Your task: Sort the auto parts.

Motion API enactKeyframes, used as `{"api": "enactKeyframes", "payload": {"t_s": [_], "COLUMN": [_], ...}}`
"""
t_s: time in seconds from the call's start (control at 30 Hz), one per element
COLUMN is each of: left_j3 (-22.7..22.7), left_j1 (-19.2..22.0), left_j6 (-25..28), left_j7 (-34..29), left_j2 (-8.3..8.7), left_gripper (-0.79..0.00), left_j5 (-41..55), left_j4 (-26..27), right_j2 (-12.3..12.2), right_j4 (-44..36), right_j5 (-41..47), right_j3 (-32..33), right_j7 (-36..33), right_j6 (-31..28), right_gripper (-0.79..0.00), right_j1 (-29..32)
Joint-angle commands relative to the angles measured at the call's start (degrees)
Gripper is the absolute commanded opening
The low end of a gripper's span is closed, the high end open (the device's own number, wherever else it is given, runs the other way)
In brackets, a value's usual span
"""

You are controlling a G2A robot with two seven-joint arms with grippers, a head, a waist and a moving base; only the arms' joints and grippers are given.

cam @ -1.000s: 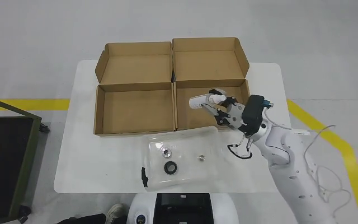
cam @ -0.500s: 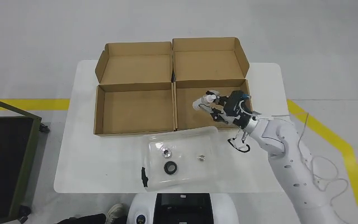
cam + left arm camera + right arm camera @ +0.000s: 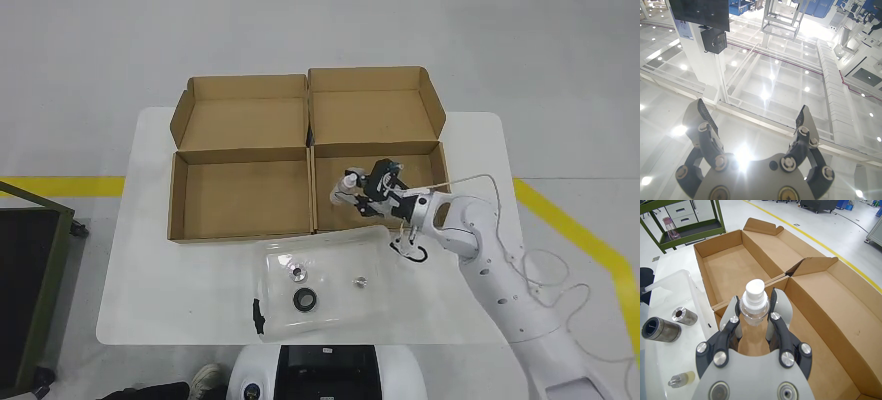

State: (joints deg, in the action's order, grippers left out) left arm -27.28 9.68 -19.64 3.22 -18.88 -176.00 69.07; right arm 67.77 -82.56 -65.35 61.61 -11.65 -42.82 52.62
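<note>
Two open cardboard boxes stand side by side on the white desk [image 3: 150, 260], their walls touching in the middle: the left box [image 3: 240, 198] and the right box [image 3: 330, 215].

The right tool [image 3: 365, 188] is over the right box, close to the wall that this box shares with the left one. Its two fingers are pressed on a small clear bottle [image 3: 348, 182] with a white pump cap and pinch it at the shoulder, just under the cap. In the right wrist view the bottle [image 3: 755, 306] sits between the fingertips of the right tool [image 3: 755, 295]. Its cap points up, and its clear body hangs down between the fingers. Under it is the brown floor of the right box [image 3: 829, 306], and beyond the wall is the left box [image 3: 730, 270]. I cannot tell if the bottle touches the floor of the box.

Near the front edges of the boxes stands a clear plastic tray [image 3: 270, 255]. In it lie three parts, apart from each other: a steel sleeve [image 3: 684, 315], a dark bearing [image 3: 660, 329] and a small clear piece with a yellowish end.

The left tool [image 3: 752, 105] points up to the ceiling, with its fingers spread wide and nothing between them.
</note>
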Motion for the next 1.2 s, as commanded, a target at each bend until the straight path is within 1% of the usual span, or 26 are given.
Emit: {"api": "enactKeyframes", "payload": {"t_s": [0.0,0.23,0.37,0.4,0.47,0.53,0.6,0.63,0.67,0.7,0.83,0.93,1.07,1.17], "left_j3": [0.0,0.0,0.0,0.0,0.0,0.0,0.0,0.0,0.0,0.0,0.0,0.0,0.0,0.0], "left_j1": [0.0,0.0,0.0,0.0,0.0,0.0,0.0,0.0,0.0,0.0,0.0,0.0,0.0,0.0], "left_j6": [0.0,0.0,0.0,0.0,0.0,0.0,0.0,0.0,0.0,0.0,0.0,0.0,0.0,0.0], "left_j7": [0.0,0.0,0.0,0.0,0.0,0.0,0.0,0.0,0.0,0.0,0.0,0.0,0.0,0.0], "left_j2": [0.0,0.0,0.0,0.0,0.0,0.0,0.0,0.0,0.0,0.0,0.0,0.0,0.0,0.0], "left_gripper": [0.0,0.0,0.0,0.0,0.0,0.0,0.0,0.0,0.0,0.0,0.0,0.0,0.0,0.0], "left_j5": [0.0,0.0,0.0,0.0,0.0,0.0,0.0,0.0,0.0,0.0,0.0,0.0,0.0,0.0], "left_j4": [0.0,0.0,0.0,0.0,0.0,0.0,0.0,0.0,0.0,0.0,0.0,0.0,0.0,0.0], "right_j2": [0.17,0.94,1.39,1.47,1.63,1.76,1.85,1.88,1.9,1.91,1.86,1.45,0.37,-0.55], "right_j4": [1.11,4.62,6.68,7.37,8.36,9.23,9.72,9.83,9.95,9.98,9.26,6.9,0.32,-5.37], "right_j5": [0.06,-2.19,-3.03,-3.26,-3.68,-4.02,-4.25,-4.39,-4.39,-4.42,-3.35,-3.12,-3.35,-1.38], "right_j3": [-0.54,-3.4,-4.69,-4.93,-5.35,-5.69,-5.91,-5.99,-6.0,-6.0,-5.15,-3.74,-0.81,1.86], "right_j7": [-0.2,-1.16,-0.88,-0.85,-0.55,-0.1,0.2,0.29,0.33,0.36,1.16,0.67,-3.16,-7.29], "right_j6": [0.51,1.33,2.14,2.43,2.82,3.1,3.3,3.35,3.39,3.44,3.76,2.45,-0.59,-3.11], "right_gripper": [-0.785,-0.785,-0.693,-0.64,-0.582,-0.554,-0.486,-0.422,-0.16,0.0,0.0,0.0,0.0,0.0], "right_j1": [-0.58,-3.95,-5.3,-5.51,-5.91,-6.05,-6.14,-6.16,-6.16,-6.15,-5.89,-5.77,-4.52,-2.44]}}
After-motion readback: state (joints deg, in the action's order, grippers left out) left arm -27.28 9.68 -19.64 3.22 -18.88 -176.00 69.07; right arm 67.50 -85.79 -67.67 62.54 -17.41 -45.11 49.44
